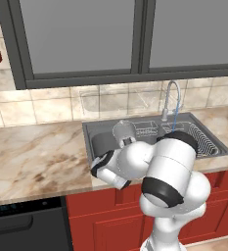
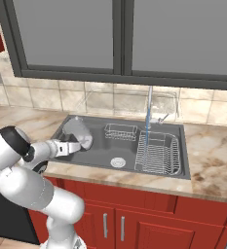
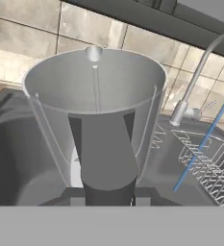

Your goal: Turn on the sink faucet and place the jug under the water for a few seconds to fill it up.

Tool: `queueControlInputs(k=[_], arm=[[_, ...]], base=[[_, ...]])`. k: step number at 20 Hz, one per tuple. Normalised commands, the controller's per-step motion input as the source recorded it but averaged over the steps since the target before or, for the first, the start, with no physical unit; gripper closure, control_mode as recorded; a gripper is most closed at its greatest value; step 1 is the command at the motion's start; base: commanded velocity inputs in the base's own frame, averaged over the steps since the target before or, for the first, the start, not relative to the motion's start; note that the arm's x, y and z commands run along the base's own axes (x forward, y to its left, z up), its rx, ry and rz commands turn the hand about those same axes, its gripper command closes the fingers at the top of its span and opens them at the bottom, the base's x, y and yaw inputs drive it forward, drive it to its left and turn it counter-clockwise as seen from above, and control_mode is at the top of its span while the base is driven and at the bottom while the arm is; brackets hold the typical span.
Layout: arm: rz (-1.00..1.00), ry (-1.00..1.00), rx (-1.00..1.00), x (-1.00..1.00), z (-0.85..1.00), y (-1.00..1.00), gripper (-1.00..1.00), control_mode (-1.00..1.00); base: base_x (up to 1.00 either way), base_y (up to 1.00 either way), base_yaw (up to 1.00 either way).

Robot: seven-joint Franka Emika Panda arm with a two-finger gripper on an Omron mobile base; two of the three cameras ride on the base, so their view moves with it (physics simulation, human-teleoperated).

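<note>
Left to right across the sink (image 2: 180,171), as seen from the right base view.

Far left: gripper (image 2: 75,146), reaching in over the left end of the basin, closed partway on the dark handle of the jug (image 2: 78,132). In the hand view, handle clamped at the bottom centre, jug (image 3: 95,103) mouth uppermost and apparently empty, rim tilted slightly toward the camera; fingertips themselves hidden behind the handle, so contact judged from the handle's seat between them. In the left base view, jug (image 1: 124,132) likewise held clear above the left part of the sink (image 1: 88,131), just beyond the forearm.

Centre: round silver drain (image 2: 117,162) on the basin floor, small wire basket (image 2: 121,131) against the back wall.

Right of centre: the water (image 2: 147,116), a thin blue stream falling from the sink faucet (image 2: 150,99) onto the larger wire rack (image 2: 158,154). Faucet therefore already running. Same stream (image 3: 204,141) slanting down the right side of the hand view, beside the chrome faucet (image 3: 196,84).

Governing relation: stream well apart from the jug, off to the right along the length of the basin, with drain and basket between. Jug's long axis near upright, mouth open to the top, so a sideways carry rightward, without much reorientation, judged sufficient to bring the rim beneath the stream. Filling step not yet begun.
</note>
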Motion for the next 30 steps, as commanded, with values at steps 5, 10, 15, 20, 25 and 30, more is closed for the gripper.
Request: queueControlInputs(k=[5, 10, 15, 20, 25, 30], arm=[[-0.12, -0.01, 0.06, 0.0, 0.03, -0.08, 1.0, -1.0], [-0.08, -0.01, 0.08, 0.0, 0.35, -0.06, 1.0, -1.0], [-0.25, 0.0, 0.09, 0.0, 0.72, -0.27, 1.0, -1.0], [-0.27, 0.0, 0.22, 0.0, 0.54, -0.32, 1.0, -1.0], [-0.07, 0.0, 0.07, 0.0, 0.05, -0.08, 1.0, -1.0], [0.0, 0.0, 0.0, 0.0, 0.0, 0.0, 1.0, -1.0]], base=[[0.0, 0.0, 0.0], [0.0, 0.0, 0.0], [0.0, 0.0, 0.0], [0.0, 0.0, 0.0], [0.0, 0.0, 0.0], [0.0, 0.0, 0.0]])
